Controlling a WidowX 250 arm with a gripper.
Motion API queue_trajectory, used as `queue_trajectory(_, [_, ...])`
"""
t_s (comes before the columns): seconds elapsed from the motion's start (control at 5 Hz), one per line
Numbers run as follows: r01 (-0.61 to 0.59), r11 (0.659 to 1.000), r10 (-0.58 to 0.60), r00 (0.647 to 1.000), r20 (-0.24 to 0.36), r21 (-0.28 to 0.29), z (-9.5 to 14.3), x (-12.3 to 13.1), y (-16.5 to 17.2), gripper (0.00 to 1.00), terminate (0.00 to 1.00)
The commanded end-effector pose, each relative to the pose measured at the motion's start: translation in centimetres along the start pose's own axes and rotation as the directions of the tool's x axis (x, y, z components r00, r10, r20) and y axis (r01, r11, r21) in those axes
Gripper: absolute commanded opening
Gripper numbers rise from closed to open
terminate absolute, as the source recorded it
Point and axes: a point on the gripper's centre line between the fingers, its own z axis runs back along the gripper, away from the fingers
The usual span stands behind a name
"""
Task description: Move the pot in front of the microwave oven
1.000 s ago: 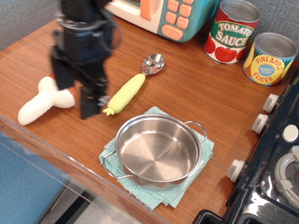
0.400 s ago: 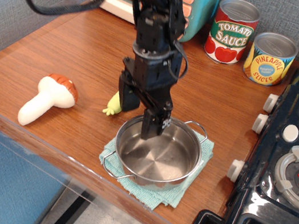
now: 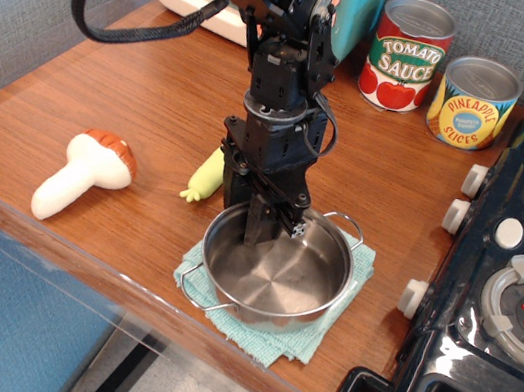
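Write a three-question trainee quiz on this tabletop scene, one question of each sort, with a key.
1. True or false: the pot sits on a teal cloth.
2. Which rim does the gripper straddle? A) far-left B) near-right C) neither
3. Fill in: left of the pot, near the table's front edge, lies a toy ____.

Key:
1. True.
2. A; one finger is inside the pot, the other outside.
3. mushroom.

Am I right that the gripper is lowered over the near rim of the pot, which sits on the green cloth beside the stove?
Not quite: the gripper is at the far rim of the pot, the side toward the microwave, as the observation.image view shows. The pot does sit on the green cloth beside the stove.
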Motion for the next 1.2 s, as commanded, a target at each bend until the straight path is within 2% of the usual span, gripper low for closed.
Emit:
queue_trajectory(0.0, [0.019, 0.999, -0.020, 0.999, 0.040, 0.031, 1.7, 0.5, -0.2, 0.00, 0.00])
queue_trajectory(0.2, [0.017, 1.000, -0.017, 0.999, 0.033, 0.026, 1.6, 0.6, -0.3, 1.00, 0.00])
queue_trajectory(1.0, [0.054, 0.996, -0.060, 0.995, 0.075, 0.071, 3.6, 0.8, -2.1, 1.00, 0.00])
